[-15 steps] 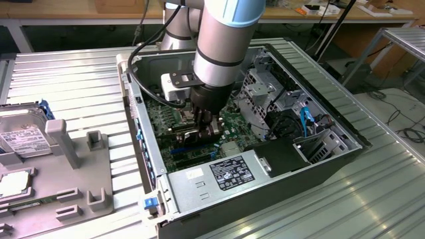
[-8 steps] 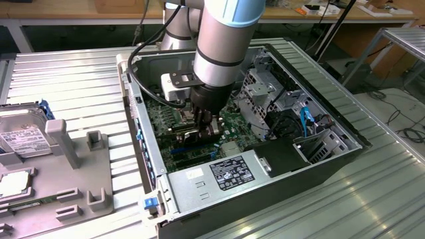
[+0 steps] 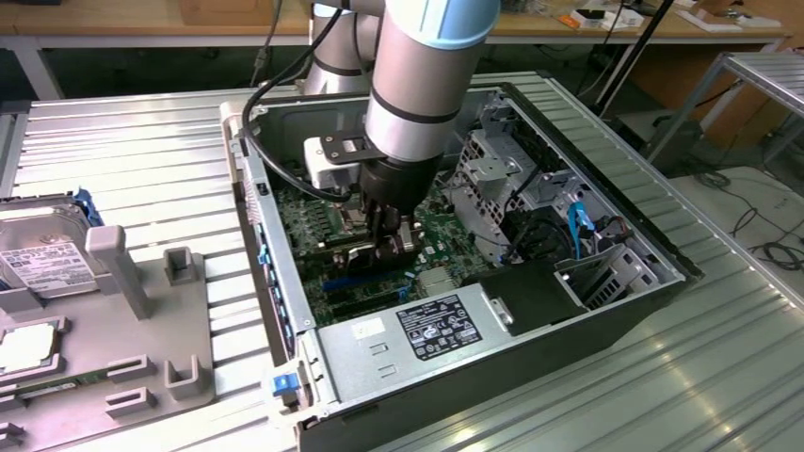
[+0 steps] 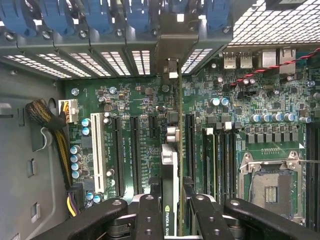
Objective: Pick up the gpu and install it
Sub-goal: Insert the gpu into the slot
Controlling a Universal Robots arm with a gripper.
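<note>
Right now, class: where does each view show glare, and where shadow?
Exterior view: bright sheen on the arm and ribbed table, motherboard shaded beneath. Wrist view: case vents blaze white; the hand gripping the gpu is dark.

Gpu (image 4: 170, 190) green, black; motherboard (image 4: 145, 100) green; slot latches (image 4: 95, 15) blue.

"NVIDIA" with logo, white on black strip running along top edge of gpu (image 4: 170, 216), next word begins "QU", rest cut off, black label on power supply (image 3: 431, 330), white print unreadable, white label on hard drive (image 3: 30, 260), illegible, motherboard (image 4: 145, 100) silkscreen, illegible.
</note>
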